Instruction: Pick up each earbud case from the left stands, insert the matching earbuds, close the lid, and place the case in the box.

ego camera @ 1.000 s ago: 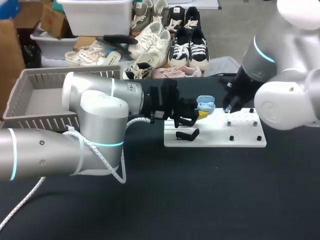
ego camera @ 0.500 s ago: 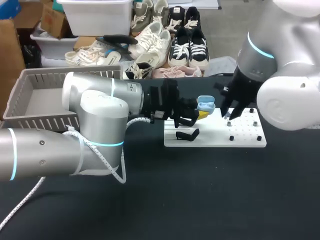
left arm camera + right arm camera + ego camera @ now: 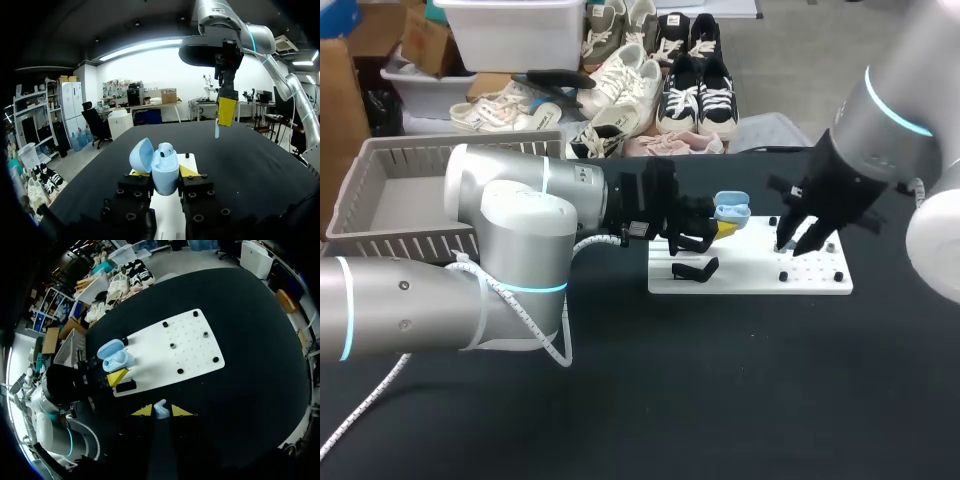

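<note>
The pale blue earbud case (image 3: 731, 212) stood upright with its lid swung open and one earbud (image 3: 166, 149) seated inside, pinched from both sides by the left pincer (image 3: 163, 172) over the far-left part of the white pegboard (image 3: 750, 277); the grey slatted box (image 3: 380, 235) sat at the bench's (image 3: 720, 380) far left. The left arm lay stretched low across the bench from the left, while the right arm reached down from the right, its pincer (image 3: 225, 112) pointing down above the pegboard, well apart from the case, and holding a second pale earbud (image 3: 160, 408).
</note>
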`<state>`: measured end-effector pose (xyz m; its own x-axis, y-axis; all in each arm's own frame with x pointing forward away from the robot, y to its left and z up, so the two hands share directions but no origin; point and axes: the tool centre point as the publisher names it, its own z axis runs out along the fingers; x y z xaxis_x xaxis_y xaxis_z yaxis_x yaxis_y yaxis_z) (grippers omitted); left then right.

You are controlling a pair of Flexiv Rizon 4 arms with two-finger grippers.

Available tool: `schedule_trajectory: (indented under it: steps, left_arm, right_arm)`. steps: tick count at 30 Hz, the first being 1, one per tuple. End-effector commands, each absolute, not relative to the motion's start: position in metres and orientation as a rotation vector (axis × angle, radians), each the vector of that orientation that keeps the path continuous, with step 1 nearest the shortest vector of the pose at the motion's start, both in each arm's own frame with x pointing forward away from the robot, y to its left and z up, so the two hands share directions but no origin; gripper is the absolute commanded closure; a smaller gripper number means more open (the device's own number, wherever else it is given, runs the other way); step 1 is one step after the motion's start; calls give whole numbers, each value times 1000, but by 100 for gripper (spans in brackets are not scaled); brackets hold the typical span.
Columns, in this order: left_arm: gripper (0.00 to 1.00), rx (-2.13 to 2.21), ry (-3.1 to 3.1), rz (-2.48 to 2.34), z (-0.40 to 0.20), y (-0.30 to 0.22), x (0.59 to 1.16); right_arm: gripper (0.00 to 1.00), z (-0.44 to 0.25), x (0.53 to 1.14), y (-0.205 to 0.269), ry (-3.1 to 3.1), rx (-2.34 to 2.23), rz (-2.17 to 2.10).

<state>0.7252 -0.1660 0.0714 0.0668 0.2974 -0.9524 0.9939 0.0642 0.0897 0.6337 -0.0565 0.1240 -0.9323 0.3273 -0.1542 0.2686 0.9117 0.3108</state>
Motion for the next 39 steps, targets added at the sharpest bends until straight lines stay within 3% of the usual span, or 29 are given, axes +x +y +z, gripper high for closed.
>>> schedule_trajectory:
  steps: [1, 22, 39]
  left_arm:
    - [100, 1397, 1397, -933, 71, -166, 724]
    - [100, 1397, 1397, -933, 71, -166, 724]
    - [100, 1397, 1397, -933, 71, -166, 724]
  right_arm:
    - [100, 135, 624, -57, 2832, 403, 414]
    - [100, 166, 674, -38, 2892, -228, 336]
    - [100, 157, 692, -22, 2871, -458, 408]
